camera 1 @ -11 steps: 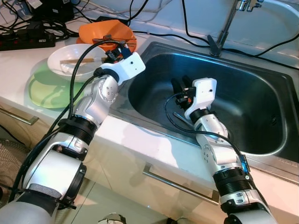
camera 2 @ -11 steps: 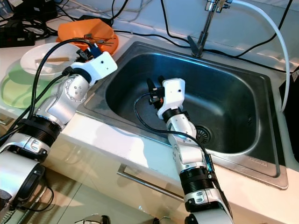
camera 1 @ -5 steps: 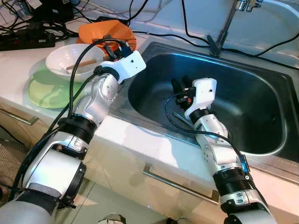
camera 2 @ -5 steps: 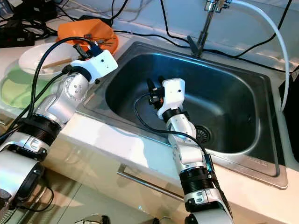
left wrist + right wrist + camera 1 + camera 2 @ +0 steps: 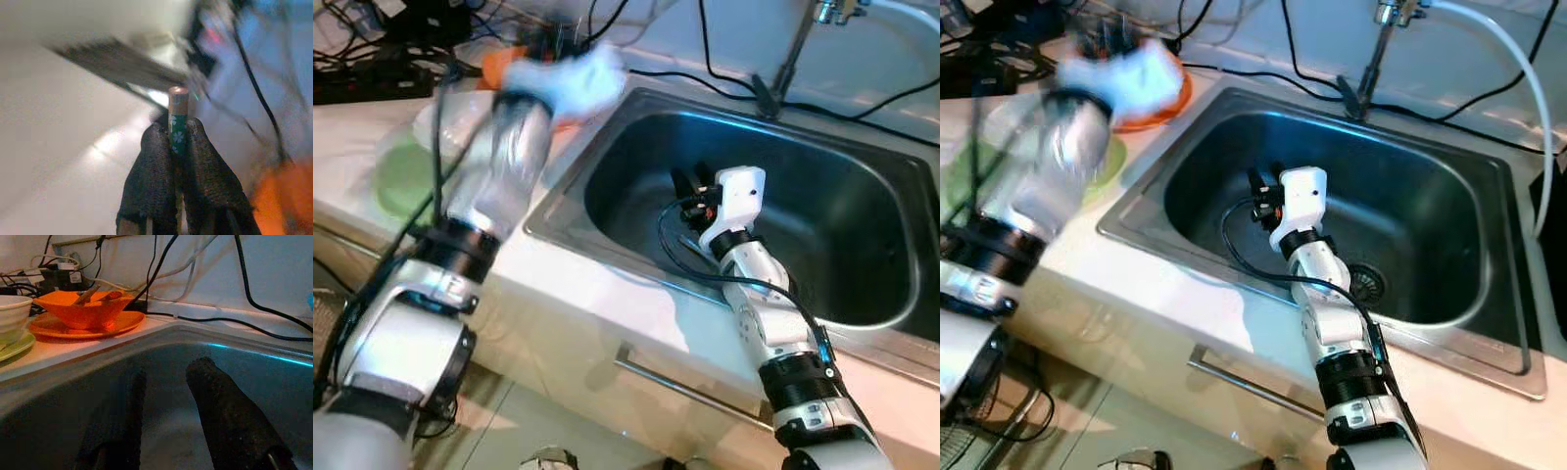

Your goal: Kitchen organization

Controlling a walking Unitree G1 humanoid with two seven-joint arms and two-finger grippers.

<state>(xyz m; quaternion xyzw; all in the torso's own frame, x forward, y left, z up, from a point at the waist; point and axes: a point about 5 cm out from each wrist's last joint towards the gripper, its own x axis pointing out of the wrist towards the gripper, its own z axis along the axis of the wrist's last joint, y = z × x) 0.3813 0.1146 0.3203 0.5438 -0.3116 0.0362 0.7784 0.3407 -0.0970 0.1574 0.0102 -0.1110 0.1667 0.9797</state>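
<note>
My left gripper is shut on a thin chopstick with a green flowered band and a wooden tip that sticks out past the fingertips. In the eye views the left arm is a blur over the counter at the sink's left rim, near the orange bowl on its orange plate. A white bowl stands on a green plate further left. My right gripper hangs open and empty inside the steel sink, its fingers pointing toward the left wall.
A faucet rises behind the sink. Black cables and a power strip lie along the back of the counter. A drawer handle runs below the counter's front edge.
The left arm has swung fast up and back from the white bowl toward the orange bowl and is now motion-blurred. The right arm has stayed still in the sink.
</note>
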